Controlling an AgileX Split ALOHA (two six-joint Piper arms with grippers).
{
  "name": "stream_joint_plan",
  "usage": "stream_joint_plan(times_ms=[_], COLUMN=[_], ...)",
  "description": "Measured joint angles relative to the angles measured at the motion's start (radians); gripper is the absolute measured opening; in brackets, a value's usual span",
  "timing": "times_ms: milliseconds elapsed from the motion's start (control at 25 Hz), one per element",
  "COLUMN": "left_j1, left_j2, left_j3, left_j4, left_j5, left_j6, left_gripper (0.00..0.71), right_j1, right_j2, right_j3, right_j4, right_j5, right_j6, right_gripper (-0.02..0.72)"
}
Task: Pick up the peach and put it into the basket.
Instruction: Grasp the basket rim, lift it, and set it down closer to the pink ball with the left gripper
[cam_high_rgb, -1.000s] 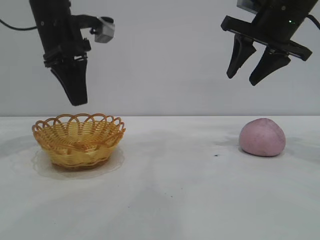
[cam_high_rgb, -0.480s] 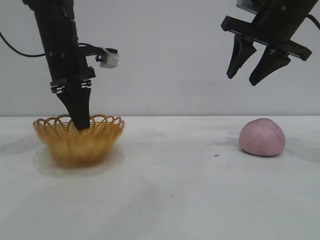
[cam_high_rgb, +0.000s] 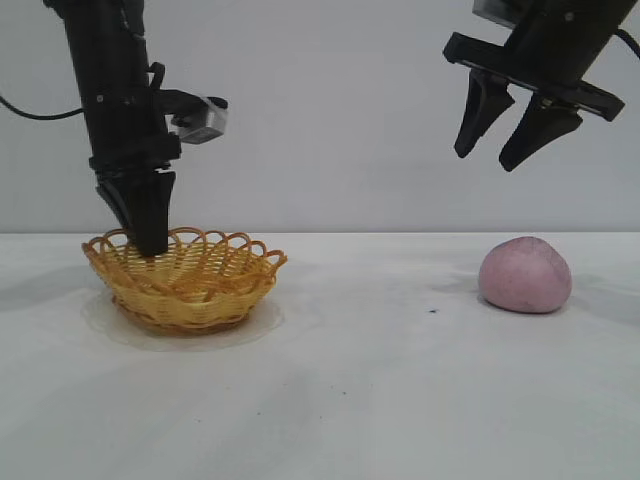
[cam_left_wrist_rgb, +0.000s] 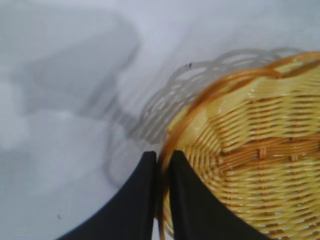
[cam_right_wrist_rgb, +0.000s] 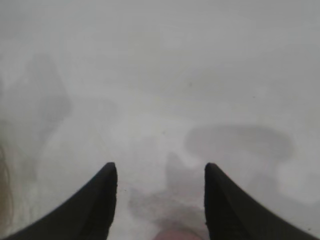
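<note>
The orange-yellow wicker basket (cam_high_rgb: 186, 285) sits on the white table at the left. My left gripper (cam_high_rgb: 148, 245) is down at its left rim and shut on that rim; the left wrist view shows the rim (cam_left_wrist_rgb: 165, 150) pinched between the black fingers (cam_left_wrist_rgb: 185, 200). The pink-mauve peach (cam_high_rgb: 524, 274) lies on the table at the right, apart from everything. My right gripper (cam_high_rgb: 488, 160) hangs open and empty high above the peach. In the right wrist view only a pink sliver of the peach (cam_right_wrist_rgb: 177, 235) shows between the spread fingers.
The white table (cam_high_rgb: 360, 380) runs across the whole front, with a plain grey wall behind. A small dark speck (cam_high_rgb: 432, 311) lies on the table left of the peach.
My left gripper came down onto the basket's rim and closed on it. The basket has slid a little to the right with it. The right arm and the peach have not moved.
</note>
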Motion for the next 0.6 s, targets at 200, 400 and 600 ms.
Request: stream_joint_plan(times_ms=[200,400,600], left_j1=[0.049,0.042,-0.004], left_j2=[-0.041,-0.071,-0.084], left_j3=[0.001,0.001,0.006], left_j4=[-0.166,-0.261,-0.28], left_j5=[0.003,0.003,0.003], left_j6=[-0.239,-0.354,-0.438], left_gripper=[0.0,0.0,0.0], right_j1=[0.0,0.0,0.0], right_j2=[0.0,0.0,0.0], right_j3=[0.0,0.0,0.0], right_j4=[-0.002,-0.002,-0.002], right_j5=[0.0,0.0,-0.008], right_j6=[0.0,0.0,-0.003], right_gripper=[0.339,0.339,0.339])
